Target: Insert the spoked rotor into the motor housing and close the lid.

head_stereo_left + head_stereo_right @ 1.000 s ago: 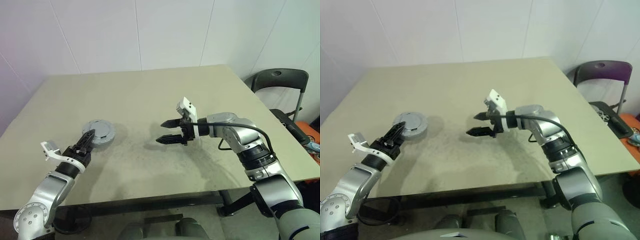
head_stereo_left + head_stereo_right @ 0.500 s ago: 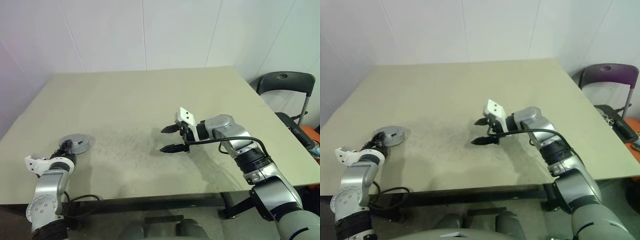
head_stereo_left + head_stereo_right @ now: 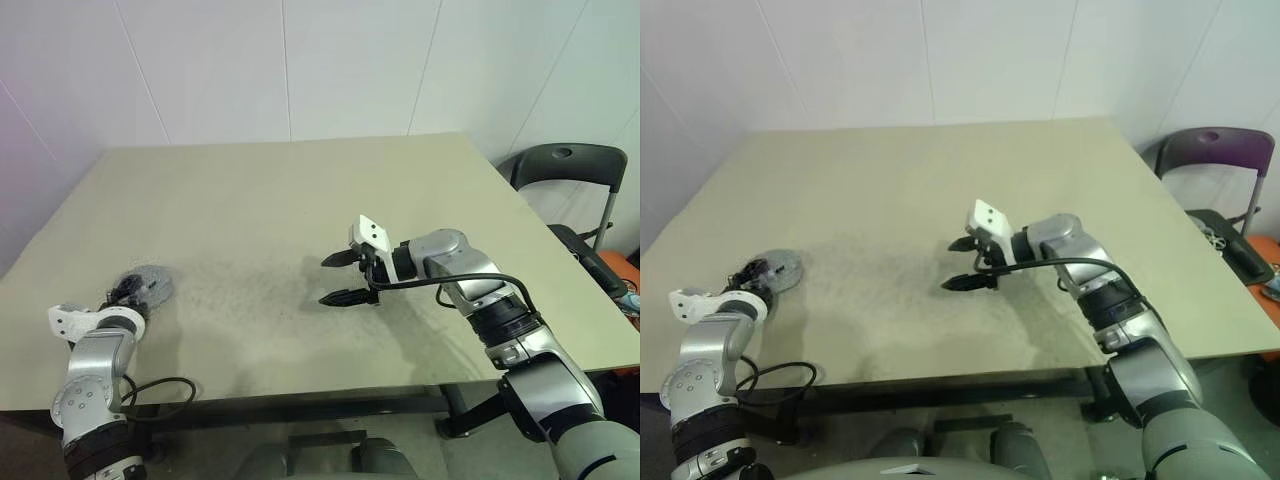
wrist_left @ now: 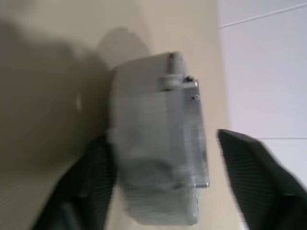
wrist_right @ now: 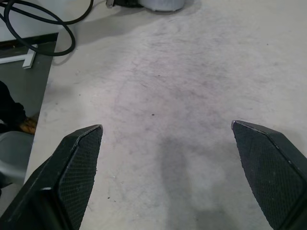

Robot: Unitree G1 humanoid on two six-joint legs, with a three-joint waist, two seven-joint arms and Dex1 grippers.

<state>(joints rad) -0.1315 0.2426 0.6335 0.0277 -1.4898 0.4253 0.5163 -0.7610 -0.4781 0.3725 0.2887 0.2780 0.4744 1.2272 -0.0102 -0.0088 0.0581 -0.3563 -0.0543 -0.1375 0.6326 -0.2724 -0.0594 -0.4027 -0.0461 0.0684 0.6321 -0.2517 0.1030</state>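
A beige table takes up most of the scene, its top dull and flecked with fine dark scuffs across the near middle. Behind it stands a white panelled wall with thin seams. At the far right, off the table's corner, a dark chair stands, and something orange shows at the right edge. A black cable loops below the table's near left edge. The motor housing, with the lid on top, lies on the table near its left edge, toward the near side; it looks blurred. In the left wrist view it lies between the two black fingers, against one of them and with a clear gap to the other, so the left gripper is released around it rather than clamped. The right gripper hovers over the near middle of the table, well apart from the housing, pointing left, its fingers spread wide and holding nothing; the right wrist view shows bare scuffed tabletop between them. The rotor cannot be made out; whether it lies under the lid cannot be told.
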